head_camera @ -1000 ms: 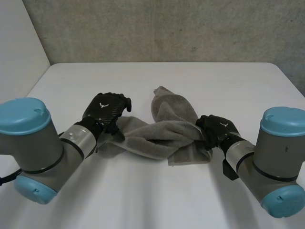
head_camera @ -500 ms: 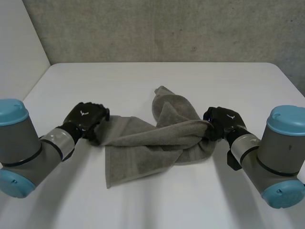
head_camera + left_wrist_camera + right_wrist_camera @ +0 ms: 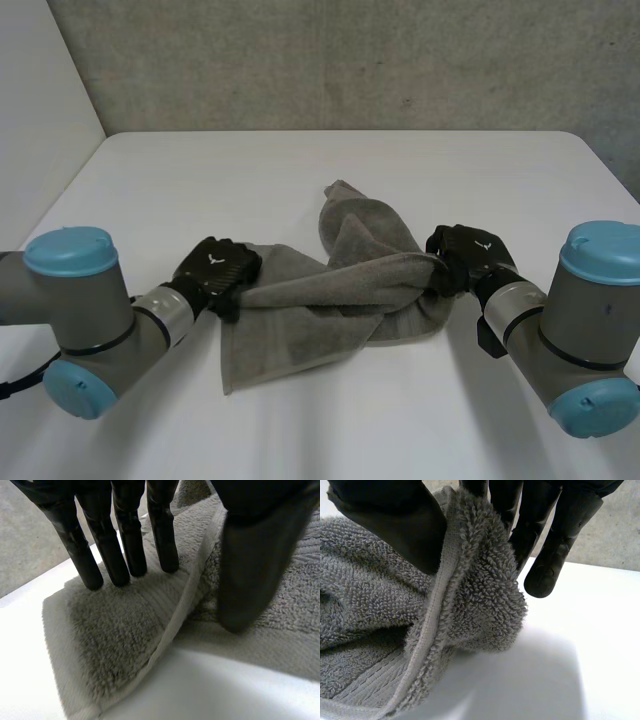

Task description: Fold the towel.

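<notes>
A grey towel (image 3: pixel 320 300) lies crumpled across the middle of the white table (image 3: pixel 350 170), with one flap spread toward the front. My left hand (image 3: pixel 218 268) rests at the towel's left edge. In the left wrist view its straight fingers (image 3: pixel 125 540) lie on one side of a raised hem of the towel (image 3: pixel 115 630) and its thumb (image 3: pixel 245 570) on the other, with a gap between them. My right hand (image 3: pixel 465 250) is at the towel's right end. There its thumb (image 3: pixel 395 520) and fingers (image 3: pixel 555 545) pinch a bunched fold of the towel (image 3: pixel 370 605).
A grey wall (image 3: pixel 350 60) stands behind the table's far edge. Bare tabletop lies ahead of the towel and on both sides of it.
The towel's front flap has spread out over the table. My left hand swung out left, then came back in to the towel's left edge. The right hand closed on the towel's right end.
</notes>
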Available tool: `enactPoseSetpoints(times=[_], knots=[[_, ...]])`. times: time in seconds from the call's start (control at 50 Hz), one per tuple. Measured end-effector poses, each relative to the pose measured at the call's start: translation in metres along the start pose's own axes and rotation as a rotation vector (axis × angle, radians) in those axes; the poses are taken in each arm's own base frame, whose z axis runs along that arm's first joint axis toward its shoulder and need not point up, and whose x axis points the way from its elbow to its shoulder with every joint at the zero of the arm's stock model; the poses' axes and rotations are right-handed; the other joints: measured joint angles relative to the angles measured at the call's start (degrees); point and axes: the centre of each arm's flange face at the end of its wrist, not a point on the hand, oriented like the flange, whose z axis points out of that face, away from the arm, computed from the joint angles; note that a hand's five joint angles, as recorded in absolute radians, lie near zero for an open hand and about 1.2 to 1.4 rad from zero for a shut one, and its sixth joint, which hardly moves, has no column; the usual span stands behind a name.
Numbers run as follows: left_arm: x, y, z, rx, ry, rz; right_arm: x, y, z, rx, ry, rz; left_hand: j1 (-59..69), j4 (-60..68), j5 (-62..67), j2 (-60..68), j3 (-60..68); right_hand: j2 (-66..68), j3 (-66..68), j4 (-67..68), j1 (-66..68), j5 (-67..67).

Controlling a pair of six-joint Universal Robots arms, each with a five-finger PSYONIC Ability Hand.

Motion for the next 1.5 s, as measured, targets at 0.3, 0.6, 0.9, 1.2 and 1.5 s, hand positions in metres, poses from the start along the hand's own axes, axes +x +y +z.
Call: enactPoseSetpoints(times=[0.3, 0.6, 0.9, 1.2, 1.5], knots=[[-0.001, -0.020, 0.015, 0.066, -0.002, -0.041, -0.005, -0.029, -0.015, -0.018, -0.058, -0.142, 34.80, 37.62, 35.59, 34.96, 35.58, 0.00, 0.00, 0.00, 0.00, 0.00], [-0.028, -0.114, -0.041, 0.228, -0.091, -0.119, -0.020, -0.074, -0.050, -0.254, -0.220, -0.528, 34.81, 37.62, 35.60, 34.96, 35.67, 0.00, 0.00, 0.00, 0.00, 0.00], [-0.064, -0.139, -0.067, 0.303, -0.193, -0.186, -0.001, -0.082, -0.006, -0.023, 0.037, -0.252, 34.81, 37.67, 35.88, 36.11, 36.59, -37.81, -37.19, -39.76, -40.81, -42.43], [-0.086, -0.123, -0.076, 0.266, -0.259, -0.226, 0.010, -0.018, 0.001, -0.196, 0.062, -0.107, 34.81, 37.90, 35.88, 36.12, 36.59, -35.78, -33.95, -36.29, -36.69, -36.68], [-0.105, -0.145, -0.086, 0.345, -0.310, -0.185, -0.007, -0.088, -0.006, -0.081, -0.091, -0.227, 34.84, 37.90, 36.07, 36.33, 36.59, 1.34, 1.71, 0.10, -0.58, 0.04]])
